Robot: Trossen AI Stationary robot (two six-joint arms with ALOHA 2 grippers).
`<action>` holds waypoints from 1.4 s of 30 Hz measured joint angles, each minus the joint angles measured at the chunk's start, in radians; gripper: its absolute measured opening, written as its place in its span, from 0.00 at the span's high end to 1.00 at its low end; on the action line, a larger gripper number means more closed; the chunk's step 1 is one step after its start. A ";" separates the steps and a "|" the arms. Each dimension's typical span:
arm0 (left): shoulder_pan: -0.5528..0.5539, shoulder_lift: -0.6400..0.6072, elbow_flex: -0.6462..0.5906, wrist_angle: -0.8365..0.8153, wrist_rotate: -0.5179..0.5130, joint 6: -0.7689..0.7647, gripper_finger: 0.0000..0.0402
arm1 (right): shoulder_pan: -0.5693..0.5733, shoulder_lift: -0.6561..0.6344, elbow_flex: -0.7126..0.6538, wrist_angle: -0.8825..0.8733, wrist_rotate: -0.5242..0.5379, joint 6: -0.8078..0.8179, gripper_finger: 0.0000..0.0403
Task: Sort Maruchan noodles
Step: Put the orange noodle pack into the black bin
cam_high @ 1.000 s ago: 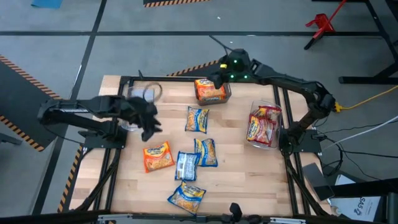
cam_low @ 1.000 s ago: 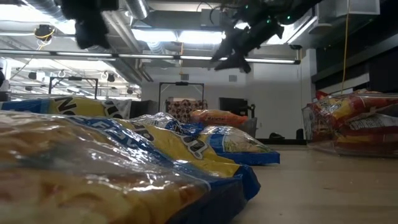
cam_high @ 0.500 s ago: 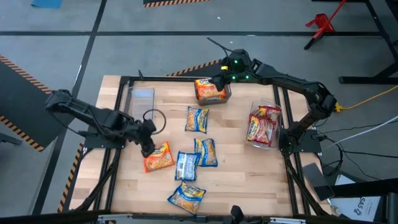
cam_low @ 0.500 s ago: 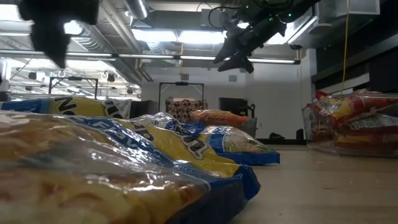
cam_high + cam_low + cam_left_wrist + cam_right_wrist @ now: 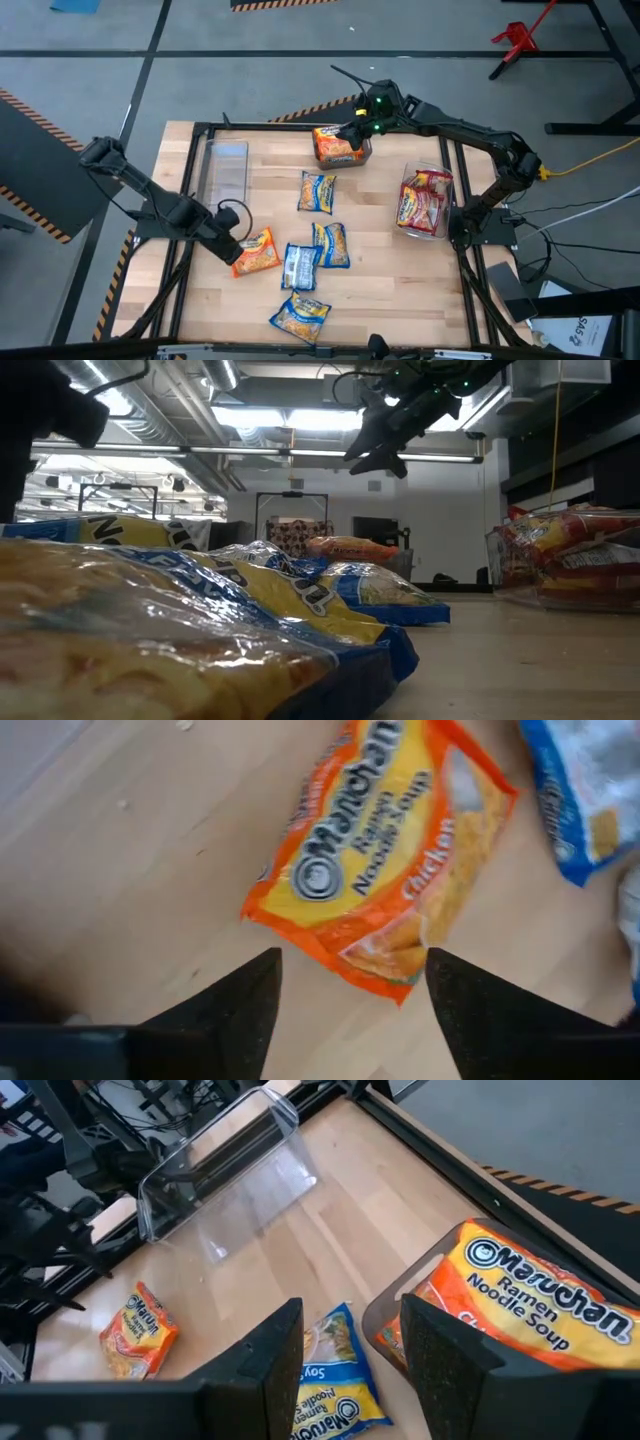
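Observation:
An orange Maruchan packet (image 5: 255, 252) (image 5: 380, 885) lies flat on the table. My left gripper (image 5: 236, 250) (image 5: 350, 1010) hangs open just above its left end, one finger to each side, touching nothing. Several blue-and-yellow packets (image 5: 317, 192) (image 5: 331, 243) (image 5: 300, 318) lie flat mid-table; one shows in the right wrist view (image 5: 335, 1380). More orange packets (image 5: 338, 145) (image 5: 545, 1305) sit in a clear bin at the far edge. Red-and-silver packets (image 5: 425, 203) fill a bin on the right. My right gripper (image 5: 350, 130) (image 5: 350, 1370) (image 5: 385, 440) hovers open above the orange bin.
A clear bin (image 5: 228, 168) (image 5: 225, 1175) with nothing showing in it stands at the far left of the table. A black frame (image 5: 190, 250) runs round the table's edges. Bare wood (image 5: 400, 290) lies between the loose packets and the right side.
My left gripper has travelled from beside the clear bin toward the table's near edge and come down over the left end of the loose orange packet. The packets have not moved, and my right gripper has kept its place.

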 joint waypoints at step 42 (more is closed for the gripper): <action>-0.118 0.072 -0.353 0.697 -0.367 -0.528 0.37 | 0.415 0.066 -0.132 0.194 -0.008 0.073 0.62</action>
